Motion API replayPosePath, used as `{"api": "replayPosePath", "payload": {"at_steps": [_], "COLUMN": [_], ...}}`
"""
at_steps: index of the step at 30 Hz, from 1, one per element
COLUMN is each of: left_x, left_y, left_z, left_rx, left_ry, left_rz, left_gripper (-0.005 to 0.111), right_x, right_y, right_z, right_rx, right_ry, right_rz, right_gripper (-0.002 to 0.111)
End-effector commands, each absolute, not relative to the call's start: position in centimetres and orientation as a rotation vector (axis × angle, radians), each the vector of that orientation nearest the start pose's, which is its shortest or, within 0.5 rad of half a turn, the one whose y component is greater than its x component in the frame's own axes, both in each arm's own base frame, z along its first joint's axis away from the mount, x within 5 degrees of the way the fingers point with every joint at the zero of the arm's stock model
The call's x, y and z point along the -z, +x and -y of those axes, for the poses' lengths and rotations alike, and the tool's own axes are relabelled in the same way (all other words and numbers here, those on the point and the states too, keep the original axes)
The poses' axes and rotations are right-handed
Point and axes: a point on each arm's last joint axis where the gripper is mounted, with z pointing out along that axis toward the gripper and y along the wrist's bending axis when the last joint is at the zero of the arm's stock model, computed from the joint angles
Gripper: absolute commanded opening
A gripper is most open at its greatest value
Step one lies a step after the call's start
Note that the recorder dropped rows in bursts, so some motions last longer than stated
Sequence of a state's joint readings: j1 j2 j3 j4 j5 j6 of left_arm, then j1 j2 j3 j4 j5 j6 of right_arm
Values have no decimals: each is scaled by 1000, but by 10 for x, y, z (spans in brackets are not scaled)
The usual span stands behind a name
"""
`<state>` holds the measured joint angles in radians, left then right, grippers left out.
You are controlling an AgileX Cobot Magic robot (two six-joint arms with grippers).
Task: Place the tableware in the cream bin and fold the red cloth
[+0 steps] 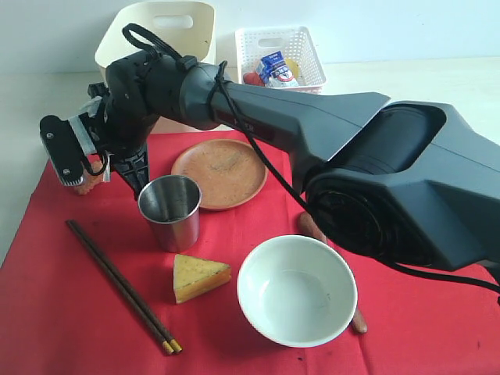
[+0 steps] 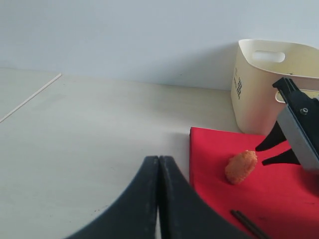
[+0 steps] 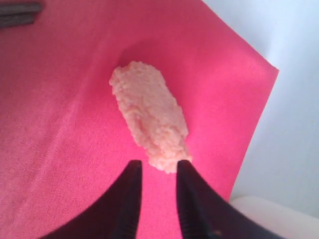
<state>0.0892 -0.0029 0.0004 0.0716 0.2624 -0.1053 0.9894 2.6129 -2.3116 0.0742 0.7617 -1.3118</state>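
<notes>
The red cloth point(image 1: 55, 312) lies flat under the tableware. On it stand a steel cup point(image 1: 169, 209), a brown clay plate point(image 1: 219, 172) and a pale bowl point(image 1: 297, 291); dark chopsticks point(image 1: 121, 285) lie at the left. The cream bin point(image 1: 164, 31) stands behind the cloth. My right gripper point(image 1: 80, 178) reaches across to the cloth's far-left corner. It is open, its fingertips point(image 3: 133, 167) at the end of a breaded food piece point(image 3: 149, 119), which lies on the cloth. My left gripper point(image 2: 158, 160) is shut on nothing, over bare table left of the cloth point(image 2: 279, 199).
A cheese wedge point(image 1: 199, 276) lies between cup and bowl. A white lattice basket point(image 1: 280, 55) holding food packs stands right of the bin. A brown stick-like thing point(image 1: 358, 320) pokes out from behind the bowl. The right arm's dark body passes behind and right of the plate.
</notes>
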Motion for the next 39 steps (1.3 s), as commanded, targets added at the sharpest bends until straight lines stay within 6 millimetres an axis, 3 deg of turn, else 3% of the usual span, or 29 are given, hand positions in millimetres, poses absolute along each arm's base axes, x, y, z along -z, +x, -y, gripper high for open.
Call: {"api": "replayPosePath", "payload": {"at_steps": [1, 4, 13, 18, 20, 27, 36, 39], "left_x": [-190, -190, -190, -190, -190, -190, -190, -190], "left_y": [55, 55, 55, 55, 55, 55, 55, 55], "left_z": [-7, -7, -7, -7, -7, -7, -7, -7], "left_rx": [-55, -55, -55, -55, -55, -55, -55, -55], "left_ry": [-128, -128, -128, -128, -128, -128, -128, -128], "left_rz": [-1737, -1737, -1737, -1737, -1737, -1737, -1737, -1737], "left_gripper": [2, 2, 2, 2, 2, 2, 2, 2], "right_x": [-134, -133, -134, -158, -159, -131, -133, -134], "right_y": [307, 307, 307, 309, 308, 306, 307, 316], "right_z": [-474, -474, -471, -470, -468, -467, -469, -467], "right_rx": [11, 20, 85, 102, 116, 126, 142, 169], "right_ry": [-2269, -2300, -2364, -2320, -2346, -2475, -2453, -2405], "right_rz": [-1087, -1039, -933, -916, -913, -823, -786, -791], "right_gripper": [52, 62, 62, 62, 62, 62, 62, 62]}}
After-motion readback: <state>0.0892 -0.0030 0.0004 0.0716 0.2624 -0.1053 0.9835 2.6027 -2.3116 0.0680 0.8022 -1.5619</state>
